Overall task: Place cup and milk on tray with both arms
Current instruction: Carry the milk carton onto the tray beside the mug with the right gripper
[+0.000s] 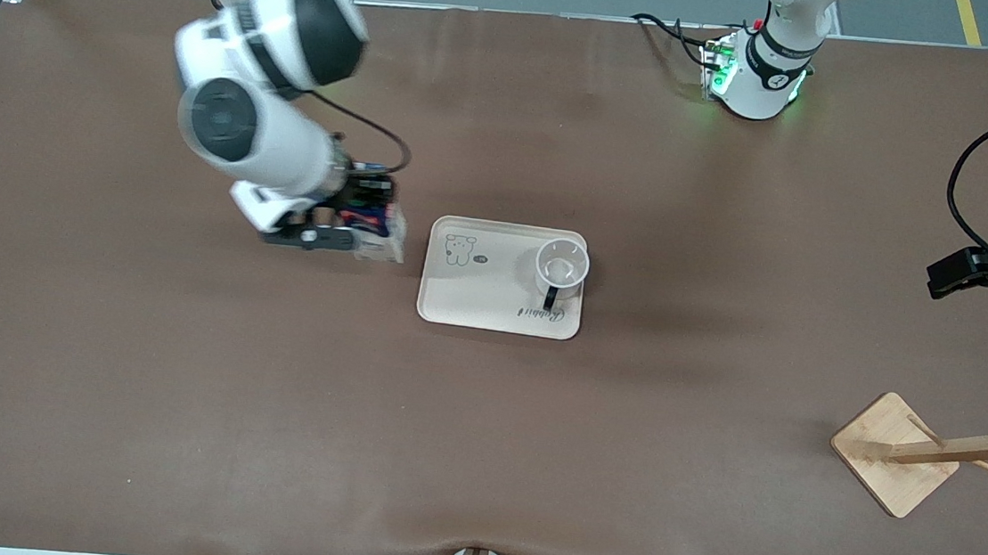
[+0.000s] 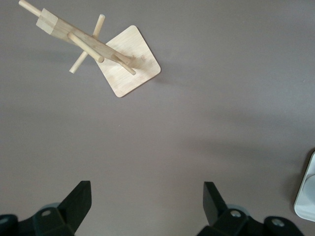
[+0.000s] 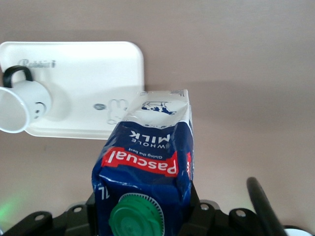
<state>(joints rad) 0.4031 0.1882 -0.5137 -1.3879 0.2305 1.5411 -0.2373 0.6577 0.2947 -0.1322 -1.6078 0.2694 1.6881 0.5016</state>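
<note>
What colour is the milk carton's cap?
Green; the cap on the milk carton shows best in the right wrist view.

A high camera faces both arms across the bench [image 1: 180, 393]. Each wrist camera looks down past its own fingers; the right wrist and front views share the tray [image 1: 473, 311] [image 3: 98, 64].
</note>
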